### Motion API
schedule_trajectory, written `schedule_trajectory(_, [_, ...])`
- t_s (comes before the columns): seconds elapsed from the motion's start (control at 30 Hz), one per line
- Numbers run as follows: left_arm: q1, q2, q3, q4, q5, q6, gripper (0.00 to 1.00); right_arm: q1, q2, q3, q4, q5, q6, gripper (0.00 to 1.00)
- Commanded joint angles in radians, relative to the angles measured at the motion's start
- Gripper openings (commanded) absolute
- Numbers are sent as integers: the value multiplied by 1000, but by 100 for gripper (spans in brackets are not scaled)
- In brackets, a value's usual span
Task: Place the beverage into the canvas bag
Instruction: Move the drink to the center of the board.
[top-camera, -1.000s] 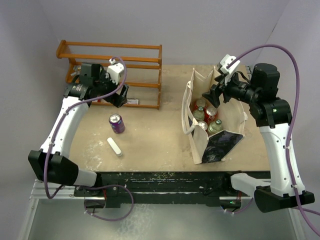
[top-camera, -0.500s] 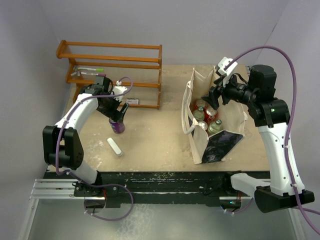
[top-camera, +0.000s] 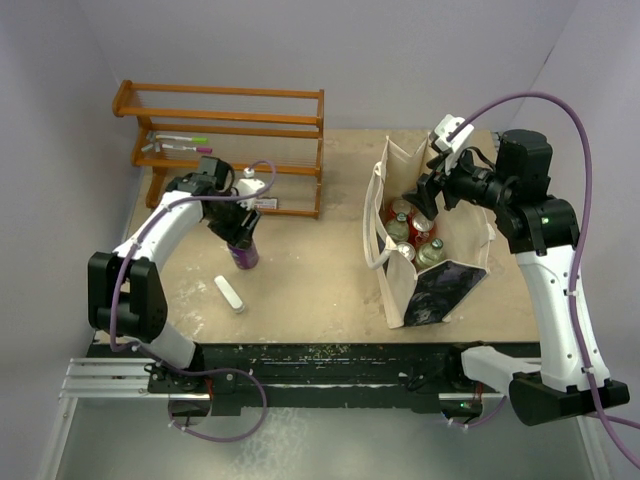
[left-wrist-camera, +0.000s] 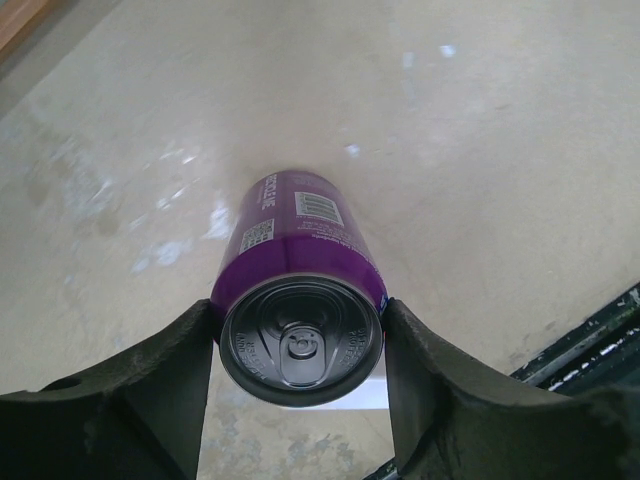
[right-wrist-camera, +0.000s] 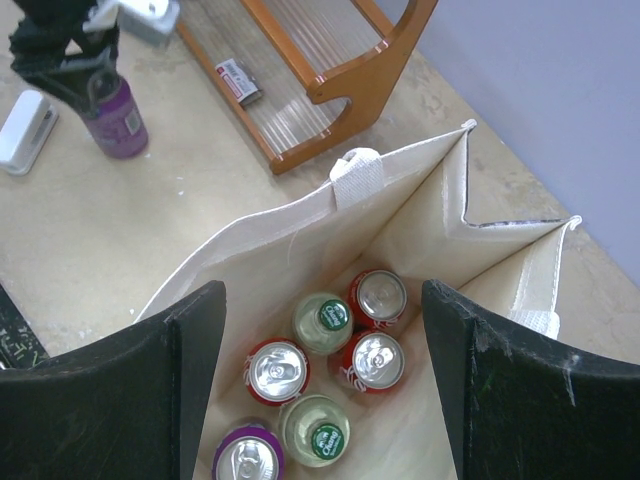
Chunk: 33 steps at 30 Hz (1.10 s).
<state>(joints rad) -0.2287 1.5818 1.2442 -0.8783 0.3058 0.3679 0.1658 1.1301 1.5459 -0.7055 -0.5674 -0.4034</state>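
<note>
The beverage is a purple can (top-camera: 244, 254) standing on the table left of centre; the left wrist view shows its dark top and purple side (left-wrist-camera: 300, 250). My left gripper (top-camera: 238, 232) is shut on it from above, with one finger (left-wrist-camera: 165, 380) against each side of the can just under its rim (left-wrist-camera: 300, 340). The cream canvas bag (top-camera: 432, 288) stands open at the right, its inner wall (right-wrist-camera: 260, 250) lit. My right gripper (top-camera: 428, 196) hovers open over the bag's mouth (right-wrist-camera: 322, 296), holding nothing.
Inside the bag stand red cans (right-wrist-camera: 277, 368), green-capped bottles (right-wrist-camera: 324, 320) and another purple can (right-wrist-camera: 246, 456). A wooden rack (top-camera: 232, 128) with pens (top-camera: 180, 142) stands at the back left. A small white block (top-camera: 229, 294) lies near the can.
My left arm swung down from beside the rack onto the purple can and its jaws closed in on it. The can shifted slightly right. The right arm stayed put.
</note>
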Motion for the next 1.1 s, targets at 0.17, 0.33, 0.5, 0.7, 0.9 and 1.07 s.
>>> schedule_trajectory(0.17, [-286, -34, 53, 31, 147, 58, 30, 6, -10, 6, 11, -14, 4, 80])
schedule_trajectory(0.33, [-403, 19, 72, 36, 130, 80, 30, 6, -8, 8, 8, 3, 4, 80])
schedule_trajectory(0.5, [-488, 56, 75, 50, 94, 78, 30, 6, 0, 7, 4, 8, 5, 80])
schedule_trajectory(0.7, [-519, 83, 63, 53, 124, 68, 39, 6, 10, 2, 4, 1, 3, 80])
schedule_trajectory(0.9, [-520, 67, 73, 43, 158, 66, 69, 6, 17, 0, 10, -4, -1, 80])
schedule_trajectory(1.07, [-518, 46, 84, 20, 186, 69, 88, 6, 16, -13, 18, -8, -5, 80])
